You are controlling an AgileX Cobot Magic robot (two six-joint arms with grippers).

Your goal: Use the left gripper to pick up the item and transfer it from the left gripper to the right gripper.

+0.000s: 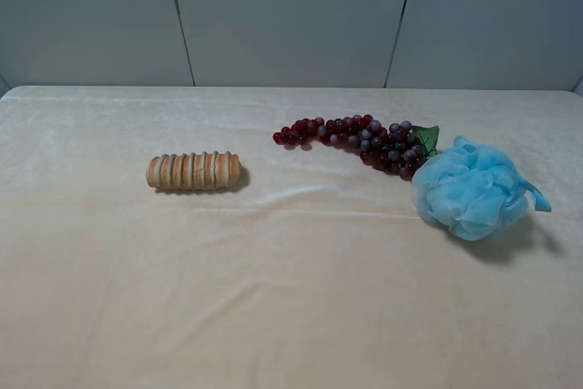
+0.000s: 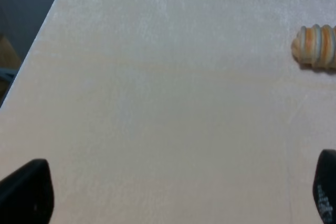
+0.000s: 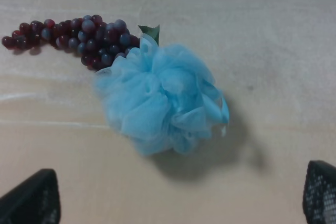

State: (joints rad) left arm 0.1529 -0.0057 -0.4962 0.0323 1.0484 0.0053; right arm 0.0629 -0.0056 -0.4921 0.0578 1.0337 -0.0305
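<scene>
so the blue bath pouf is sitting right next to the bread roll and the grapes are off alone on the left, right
Not quite. The blue bath pouf sits next to the grapes, at the leafy end of the bunch, on the right side of the table. The bread roll is the one alone on the left. The exterior high view shows all three; the right wrist view shows pouf and grapes together.

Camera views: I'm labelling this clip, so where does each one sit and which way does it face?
Exterior high: mounted high, facing the table with bread roll, grapes, bath pouf; no robot parts.
Left wrist: on the left arm, facing bare cloth; left tool tips show; shares the roll.
Right wrist: faces pouf, grapes; right tool tips show.
</scene>
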